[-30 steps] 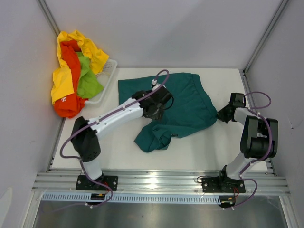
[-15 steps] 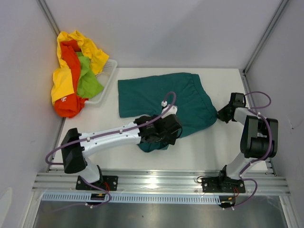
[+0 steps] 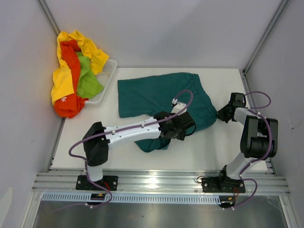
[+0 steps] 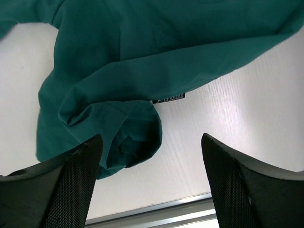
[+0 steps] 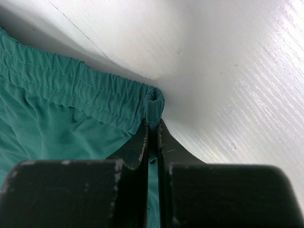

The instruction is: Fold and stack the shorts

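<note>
The dark teal shorts [image 3: 156, 92] lie spread on the table [image 3: 213, 149], with the elastic waistband toward the right and 1 leg opening rolled into a bunched leg [image 4: 135, 137] at the near edge. The right hand [image 5: 152, 127] is pinched fully closed on the waistband corner at the garment's right edge. It probably serves as an anchor, so that the fabric does not slide while the other arm works. The left hand [image 4: 151, 138] hovers over the bunched leg with its fingers spread wide and nothing between them, placed to take the crumpled hem and draw it flat. A small dark label [image 4: 168, 98] shows at the fabric edge, but its text is too small to read. The remaining shorts [image 3: 71, 92], which are yellow, orange-red and lime green, hang heaped over the white basket [image 3: 110, 67] at the far-left corner, well apart from the work area. No fold is made yet, and the garment must first be flattened, so the task is judged to be at an early stage.
</note>
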Robot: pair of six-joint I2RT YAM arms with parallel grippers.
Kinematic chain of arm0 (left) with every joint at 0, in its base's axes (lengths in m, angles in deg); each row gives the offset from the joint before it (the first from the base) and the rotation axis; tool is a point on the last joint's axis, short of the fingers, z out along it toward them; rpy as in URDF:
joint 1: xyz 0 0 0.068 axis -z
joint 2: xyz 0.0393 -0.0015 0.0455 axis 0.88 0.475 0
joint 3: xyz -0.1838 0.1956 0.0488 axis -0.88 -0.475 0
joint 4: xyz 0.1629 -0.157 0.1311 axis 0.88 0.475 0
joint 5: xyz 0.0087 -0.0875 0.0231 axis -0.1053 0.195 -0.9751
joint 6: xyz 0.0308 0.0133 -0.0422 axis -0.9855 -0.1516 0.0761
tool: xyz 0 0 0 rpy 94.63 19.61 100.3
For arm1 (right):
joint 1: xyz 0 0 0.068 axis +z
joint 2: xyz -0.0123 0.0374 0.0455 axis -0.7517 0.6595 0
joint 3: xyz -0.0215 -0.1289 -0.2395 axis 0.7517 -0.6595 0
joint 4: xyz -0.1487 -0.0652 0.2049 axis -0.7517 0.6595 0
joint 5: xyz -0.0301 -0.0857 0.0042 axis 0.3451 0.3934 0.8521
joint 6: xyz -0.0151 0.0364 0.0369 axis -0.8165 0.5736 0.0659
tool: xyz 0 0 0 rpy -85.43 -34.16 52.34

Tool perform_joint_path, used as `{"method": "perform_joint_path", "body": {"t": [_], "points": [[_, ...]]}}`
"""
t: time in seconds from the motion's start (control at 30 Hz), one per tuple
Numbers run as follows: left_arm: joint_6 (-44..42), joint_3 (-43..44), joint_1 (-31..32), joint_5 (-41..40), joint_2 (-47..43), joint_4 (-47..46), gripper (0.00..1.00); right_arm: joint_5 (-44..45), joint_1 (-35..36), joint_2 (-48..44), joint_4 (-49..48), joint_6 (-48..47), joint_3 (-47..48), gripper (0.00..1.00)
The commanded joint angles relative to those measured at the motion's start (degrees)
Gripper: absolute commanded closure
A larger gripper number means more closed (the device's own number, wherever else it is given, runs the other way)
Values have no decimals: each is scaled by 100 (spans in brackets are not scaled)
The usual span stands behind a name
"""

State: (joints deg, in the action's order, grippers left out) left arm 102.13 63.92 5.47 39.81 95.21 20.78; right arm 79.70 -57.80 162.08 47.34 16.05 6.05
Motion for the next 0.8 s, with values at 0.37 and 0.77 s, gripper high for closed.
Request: {"method": "perform_joint_path", "body": {"t": [0.37, 0.77], "points": [[-1766, -212, -523, 550, -92, -227, 27, -115, 1, 33, -123, -37, 148, 100], [-2223, -308, -691, 1068, 101, -455, 64, -97, -43, -2, -88, -37, 139, 100]]}}
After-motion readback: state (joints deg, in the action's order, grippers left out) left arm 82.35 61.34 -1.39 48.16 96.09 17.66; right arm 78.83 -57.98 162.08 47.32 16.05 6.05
